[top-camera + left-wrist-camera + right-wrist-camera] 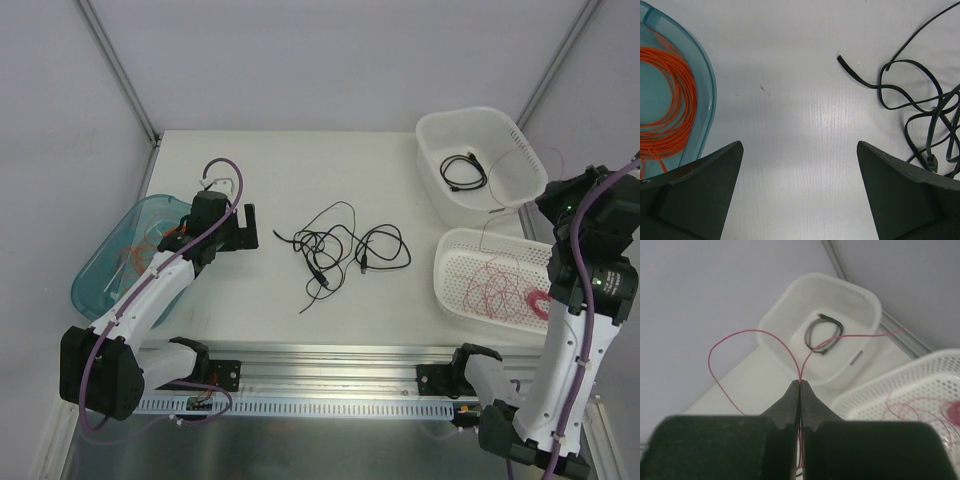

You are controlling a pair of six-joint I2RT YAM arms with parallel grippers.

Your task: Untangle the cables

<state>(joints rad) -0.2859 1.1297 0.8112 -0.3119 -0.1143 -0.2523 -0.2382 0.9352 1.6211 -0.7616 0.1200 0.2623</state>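
Note:
The cables (345,250) lie mid-table as a loose tangle of thin black wires; part shows at the right of the left wrist view (920,100). My left gripper (245,225) is open and empty just left of the tangle, over bare table (799,146). My right gripper (545,200) is raised at the right, shut (800,382) on a thin red wire (740,333) that loops out from its tips. The wire's lower length trails into the flat white basket (470,300), where more red wire (495,290) lies.
A deep white basket (480,125) at the back right holds a small black cable coil (465,172), also in the right wrist view (825,332). A teal tray (100,270) at the left edge holds an orange wire coil (675,100).

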